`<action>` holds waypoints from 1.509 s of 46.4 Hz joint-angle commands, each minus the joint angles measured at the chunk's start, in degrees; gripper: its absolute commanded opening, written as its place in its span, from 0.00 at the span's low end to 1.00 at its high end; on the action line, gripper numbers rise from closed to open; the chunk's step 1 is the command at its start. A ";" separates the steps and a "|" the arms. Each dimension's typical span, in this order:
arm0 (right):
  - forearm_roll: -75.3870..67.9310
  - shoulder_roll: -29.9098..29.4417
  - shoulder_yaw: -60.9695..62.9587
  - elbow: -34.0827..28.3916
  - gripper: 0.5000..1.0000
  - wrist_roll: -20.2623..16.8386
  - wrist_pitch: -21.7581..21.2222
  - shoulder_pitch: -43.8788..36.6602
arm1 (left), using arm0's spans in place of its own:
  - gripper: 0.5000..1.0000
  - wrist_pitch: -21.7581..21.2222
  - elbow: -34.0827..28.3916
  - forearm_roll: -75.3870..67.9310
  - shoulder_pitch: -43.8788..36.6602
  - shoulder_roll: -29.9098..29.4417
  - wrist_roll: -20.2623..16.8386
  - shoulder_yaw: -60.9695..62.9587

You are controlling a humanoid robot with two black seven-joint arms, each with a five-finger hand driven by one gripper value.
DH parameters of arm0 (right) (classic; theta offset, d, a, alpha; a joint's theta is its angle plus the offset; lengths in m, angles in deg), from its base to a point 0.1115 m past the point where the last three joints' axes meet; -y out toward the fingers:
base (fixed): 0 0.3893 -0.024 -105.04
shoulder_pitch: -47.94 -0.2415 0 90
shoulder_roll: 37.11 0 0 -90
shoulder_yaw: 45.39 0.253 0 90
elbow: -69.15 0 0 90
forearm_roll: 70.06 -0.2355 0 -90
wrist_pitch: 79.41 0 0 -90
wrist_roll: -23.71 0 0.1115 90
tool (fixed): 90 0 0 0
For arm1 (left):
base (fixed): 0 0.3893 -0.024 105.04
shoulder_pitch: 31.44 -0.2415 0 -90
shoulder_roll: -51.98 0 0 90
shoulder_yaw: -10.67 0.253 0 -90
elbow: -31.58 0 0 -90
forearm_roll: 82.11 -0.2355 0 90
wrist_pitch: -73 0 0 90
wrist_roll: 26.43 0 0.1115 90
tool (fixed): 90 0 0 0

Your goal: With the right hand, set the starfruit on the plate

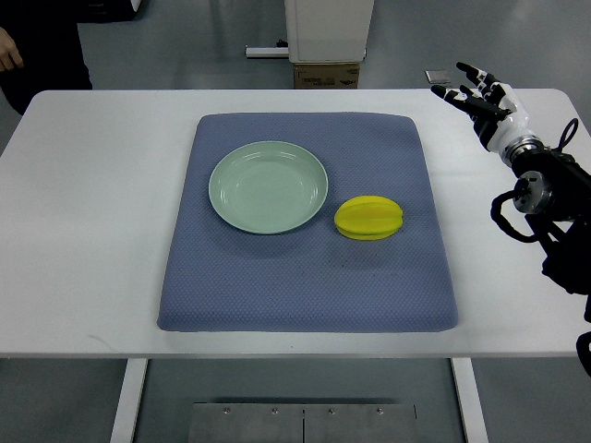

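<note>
White tabletop [92,212] carries a blue-grey mat [305,286], with a person's dark sleeve at the far left corner. On the mat's left-centre sits an empty pale green plate [268,187]; just beside its right rim, not touching, lies the yellow starfruit [368,219]. Far right, the right hand [480,97] hovers over the table's back corner, fingers spread, holding nothing. The fruit looks light, waxy and ridged, likely slippery; pinching across its ribs at mid-body seems safest.

Glossy plate [268,187], textured cloth mat [305,277]
</note>
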 commanded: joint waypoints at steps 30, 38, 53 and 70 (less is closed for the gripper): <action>0.00 0.90 -0.79 0.00 1.00 0.06 -0.27 0.01 | 1.00 0.02 -0.05 0.02 -0.70 0.00 0.00 0.00; 0.00 0.98 -0.79 0.00 1.00 0.06 -0.27 0.01 | 1.00 0.02 -0.05 0.02 -0.70 0.00 0.00 0.00; 0.00 0.90 -1.05 -0.26 1.00 0.15 -0.27 -0.17 | 1.00 0.02 -0.05 0.02 -0.70 0.00 0.00 0.00; 0.00 0.72 -2.19 -0.26 1.00 0.33 -0.27 -0.26 | 1.00 0.02 -0.05 0.02 -0.70 0.00 0.00 0.00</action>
